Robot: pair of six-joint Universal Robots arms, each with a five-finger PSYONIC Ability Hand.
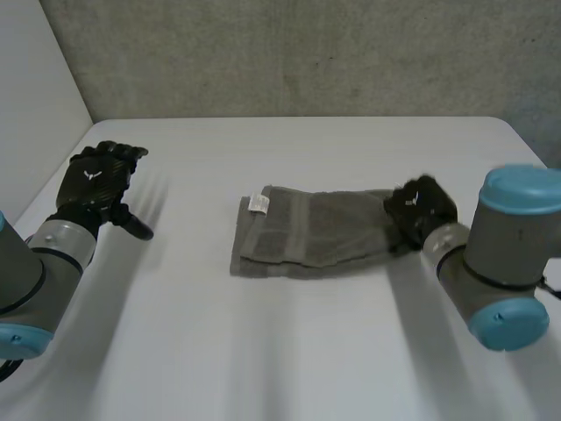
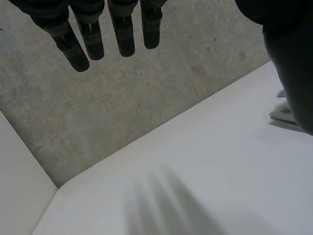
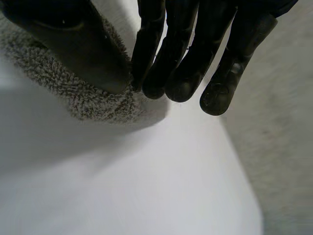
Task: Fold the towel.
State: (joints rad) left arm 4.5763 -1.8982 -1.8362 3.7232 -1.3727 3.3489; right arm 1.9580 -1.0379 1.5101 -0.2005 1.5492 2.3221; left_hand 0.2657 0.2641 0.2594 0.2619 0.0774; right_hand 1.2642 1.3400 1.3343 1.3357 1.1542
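**White table, grey towel mid-table, right hand on its end**

White table (image 1: 289,342) ran up to a rough grey wall (image 1: 307,53), with a plain white panel (image 1: 35,79) at its left side. You had the towel (image 1: 307,237) lying folded near the middle, its right end lifted off the table and its white label (image 1: 258,203) at the far left corner. Nothing else sat near it.

Your right hand (image 1: 421,210) was at the towel's right end. The right wrist view showed the thumb (image 3: 73,44) on top of the pile and the fingers (image 3: 181,68) closed in against it, pinching the edge. The hand and right arm (image 1: 504,263) covered that end in the head view, so its corners couldn't be made out.

Your left hand (image 1: 96,180) was well apart from the towel, near the table's left edge, its fingers straight and spread, holding nothing. In its wrist view a pale shape (image 2: 282,113) lay on the table beside the thumb, half hidden by it. I couldn't tell what it was.
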